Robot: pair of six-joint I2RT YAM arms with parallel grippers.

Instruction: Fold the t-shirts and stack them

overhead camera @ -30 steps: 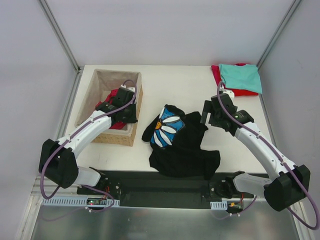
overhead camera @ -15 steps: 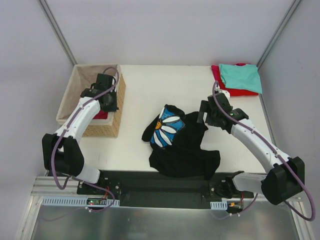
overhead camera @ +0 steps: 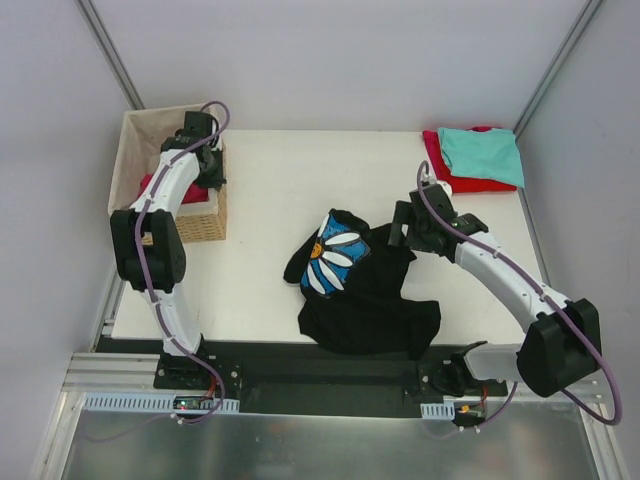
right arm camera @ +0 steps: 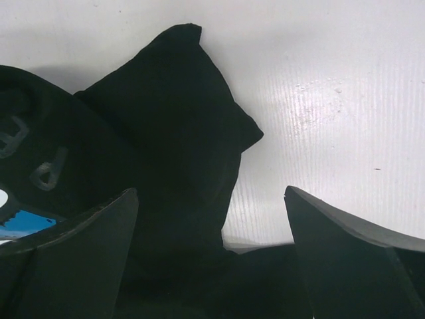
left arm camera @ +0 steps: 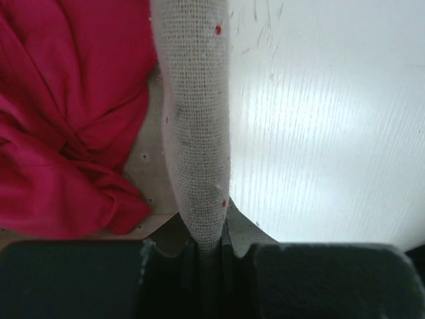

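A black t-shirt (overhead camera: 365, 290) with a white-blue flower print lies crumpled at the table's middle. My right gripper (overhead camera: 405, 235) hovers open over its right sleeve (right arm camera: 172, 133), the sleeve cloth lying between the spread fingers (right arm camera: 345, 252) in the right wrist view. A teal t-shirt (overhead camera: 482, 152) lies folded on a red one (overhead camera: 470, 183) at the back right corner. My left gripper (overhead camera: 205, 170) is shut on the beige-lined rim (left arm camera: 196, 133) of the wicker basket (overhead camera: 140, 140) at the back left. A crimson t-shirt (left arm camera: 60, 133) lies bunched inside the basket.
The basket stands at the table's left edge, close to the enclosure's left wall and frame post (overhead camera: 110, 50). Bare white table (overhead camera: 280, 180) stretches between the basket and the black shirt. The arm bases sit on the black rail (overhead camera: 320, 375) at the near edge.
My left gripper has dragged the basket by its rim leftward and back to the table's far left corner. The right gripper has shifted slightly left over the black sleeve, still open.
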